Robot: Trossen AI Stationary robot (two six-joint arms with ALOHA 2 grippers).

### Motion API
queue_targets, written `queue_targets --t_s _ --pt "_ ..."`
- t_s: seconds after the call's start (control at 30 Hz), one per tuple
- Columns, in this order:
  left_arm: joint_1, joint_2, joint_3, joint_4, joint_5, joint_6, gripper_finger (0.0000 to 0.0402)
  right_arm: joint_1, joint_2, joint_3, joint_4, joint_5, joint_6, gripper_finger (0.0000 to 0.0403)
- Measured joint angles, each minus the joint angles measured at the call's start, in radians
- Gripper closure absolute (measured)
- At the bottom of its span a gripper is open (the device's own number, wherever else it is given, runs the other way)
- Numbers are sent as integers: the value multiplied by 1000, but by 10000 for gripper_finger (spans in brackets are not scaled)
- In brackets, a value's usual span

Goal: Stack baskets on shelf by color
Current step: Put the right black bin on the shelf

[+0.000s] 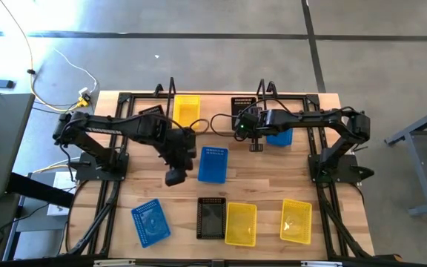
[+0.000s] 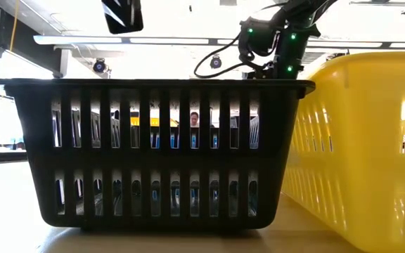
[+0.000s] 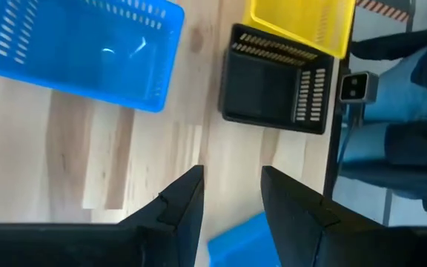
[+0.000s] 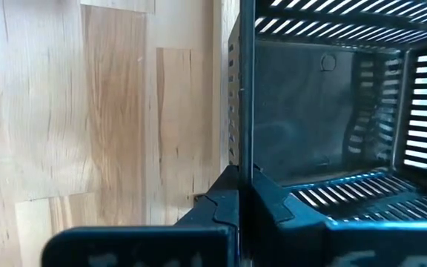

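My right gripper (image 1: 252,127) is at the table's far side, shut on a black basket (image 1: 244,105) that fills the right half of the right wrist view (image 4: 325,111). A blue basket (image 1: 279,136) lies beside it under the right arm. A yellow basket (image 1: 186,111) sits on the shelf (image 1: 202,98) at the far edge. My left gripper (image 1: 175,176) hovers open over the table's middle, next to another blue basket (image 1: 213,165), and the near-edge blue basket's corner (image 3: 236,241) shows between its fingers (image 3: 232,178). My right gripper (image 4: 239,178) pinches the black basket's side wall at its rim (image 4: 243,133), one finger inside the basket and one outside. The fingers come from above, pointing down. Whether the basket is lifted or rests on something cannot be told.
Along the near edge lie a blue basket (image 1: 150,222), a black one (image 1: 211,218) and two yellow ones (image 1: 241,223) (image 1: 296,220); the black and a yellow one fill the low view (image 2: 160,154) (image 2: 364,154). A person's legs (image 3: 399,111) stand beyond the near edge. Bare wood lies around the left gripper.
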Motion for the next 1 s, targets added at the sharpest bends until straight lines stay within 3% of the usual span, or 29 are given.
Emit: queue_targets --t_s 0.77,1.0 --pt "-198 0 0 -72 -23 -178 275 -6 -1 0 13 41 1 371" --pt "-238 0 0 -72 -24 -182 275 -7 -1 0 14 48 0 321"
